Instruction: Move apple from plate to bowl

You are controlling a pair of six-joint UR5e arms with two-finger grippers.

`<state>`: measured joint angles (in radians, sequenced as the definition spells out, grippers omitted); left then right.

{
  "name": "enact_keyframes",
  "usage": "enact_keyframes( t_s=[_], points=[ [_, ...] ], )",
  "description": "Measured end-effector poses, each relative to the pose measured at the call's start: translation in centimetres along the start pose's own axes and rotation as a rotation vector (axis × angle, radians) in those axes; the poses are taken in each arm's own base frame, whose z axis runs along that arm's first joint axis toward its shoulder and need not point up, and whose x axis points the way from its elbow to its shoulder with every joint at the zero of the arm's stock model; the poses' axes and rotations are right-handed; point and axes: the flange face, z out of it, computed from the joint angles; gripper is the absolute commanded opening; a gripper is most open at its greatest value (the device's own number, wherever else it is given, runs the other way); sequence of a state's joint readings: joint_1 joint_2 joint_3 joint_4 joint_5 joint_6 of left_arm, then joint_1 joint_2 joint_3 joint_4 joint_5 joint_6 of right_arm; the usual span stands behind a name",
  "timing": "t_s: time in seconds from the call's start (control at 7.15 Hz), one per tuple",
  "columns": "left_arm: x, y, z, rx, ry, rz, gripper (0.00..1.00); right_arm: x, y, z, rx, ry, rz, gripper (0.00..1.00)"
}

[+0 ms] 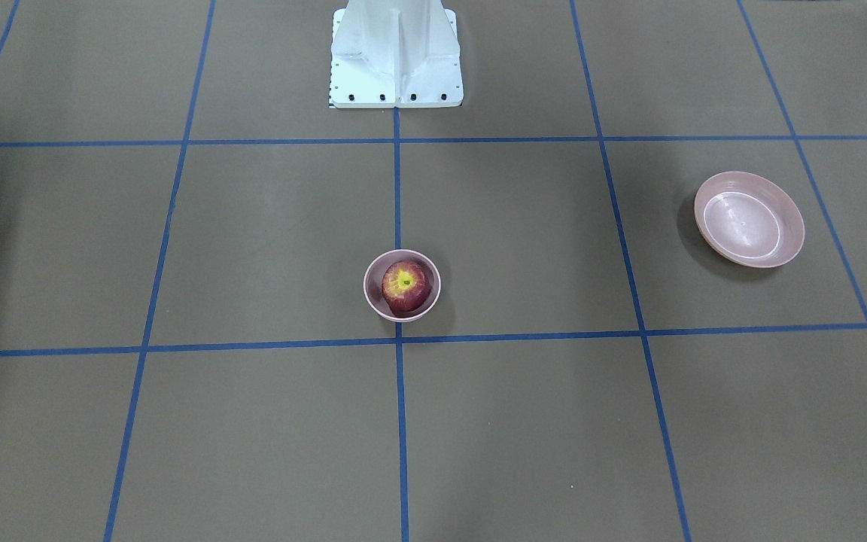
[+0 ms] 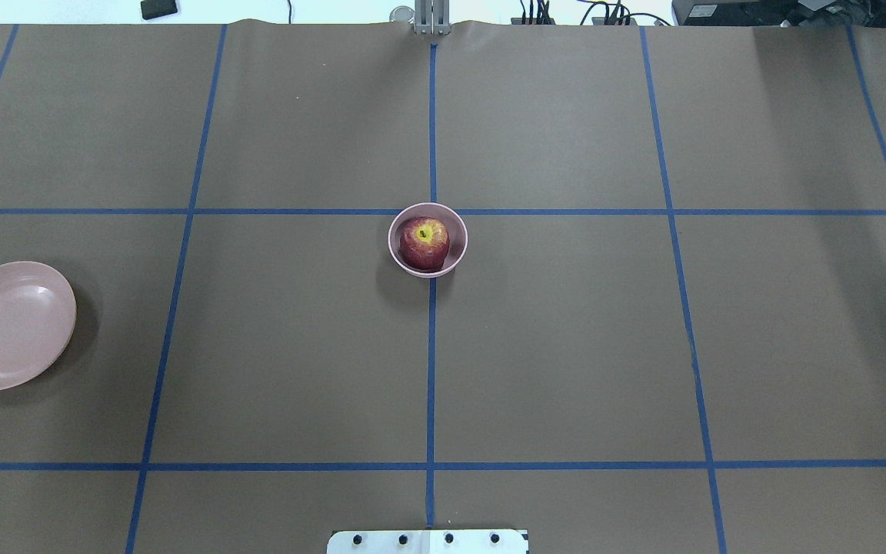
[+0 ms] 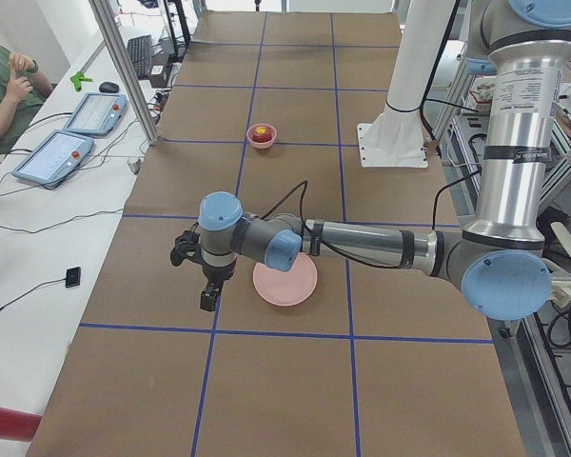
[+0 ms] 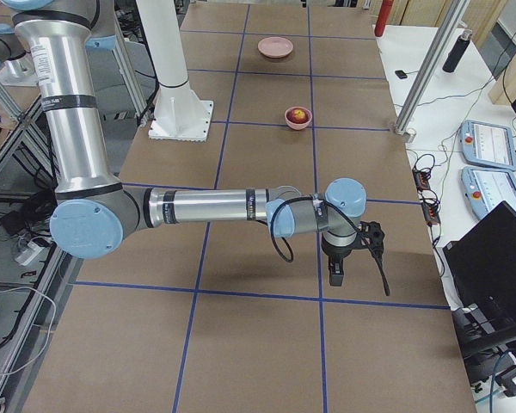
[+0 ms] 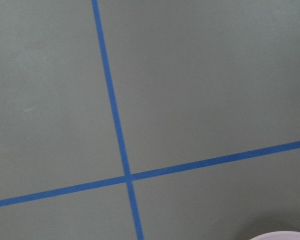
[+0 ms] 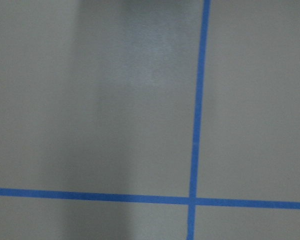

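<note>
The dark-red apple (image 1: 406, 286) with its yellow stem patch sits inside the small deep pink bowl (image 1: 372, 299) at the table's middle; both also show in the overhead view, apple (image 2: 424, 242) and bowl (image 2: 397, 255). The wide pink plate (image 2: 11, 325) is empty on the robot's left side (image 1: 749, 220). My left gripper (image 3: 209, 290) hangs just beside the plate (image 3: 285, 282), toward the operators' edge; it is open. My right gripper (image 4: 336, 274) hovers over bare table far from the bowl (image 4: 298, 116); it is open.
The white robot pedestal (image 1: 396, 53) stands at the table's robot-side edge. Control tablets (image 3: 52, 157) and a seated person (image 3: 0, 81) are along the operators' side. Metal frame posts (image 4: 426, 69) rise at that edge. Blue tape lines grid the brown table.
</note>
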<state>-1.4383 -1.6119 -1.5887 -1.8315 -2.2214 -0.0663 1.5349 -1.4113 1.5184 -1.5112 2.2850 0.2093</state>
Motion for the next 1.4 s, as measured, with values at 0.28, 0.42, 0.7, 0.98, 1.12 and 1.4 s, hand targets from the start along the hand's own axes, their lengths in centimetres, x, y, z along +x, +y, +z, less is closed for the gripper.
enact_keyframes(
  t_s=[0.28,0.42,0.7,0.98,1.12,1.4],
  points=[
    [-2.7,1.6,0.1,-0.014,-0.001,-0.039,0.99,-0.3,1.7,-2.6,-0.028,0.008,0.051,1.0],
    [-4.0,2.1,-0.8,-0.011,0.018,-0.078,0.99,-0.3,2.2,-2.7,-0.034,0.009,0.058,1.0],
    [-5.2,2.7,-1.7,-0.021,0.057,-0.131,0.99,0.1,2.6,-2.5,-0.044,0.011,0.066,1.0],
    [-5.5,2.9,-1.7,-0.024,0.063,-0.141,0.99,0.8,3.2,-1.7,-0.059,0.015,0.075,1.0],
    [-5.5,2.9,-1.7,-0.025,0.063,-0.142,0.99,1.4,3.8,-1.2,-0.071,0.016,0.064,1.0],
    [-5.5,2.9,-1.6,-0.025,0.063,-0.143,0.99,2.1,4.4,-0.5,-0.085,0.017,0.037,1.0]
  ],
)
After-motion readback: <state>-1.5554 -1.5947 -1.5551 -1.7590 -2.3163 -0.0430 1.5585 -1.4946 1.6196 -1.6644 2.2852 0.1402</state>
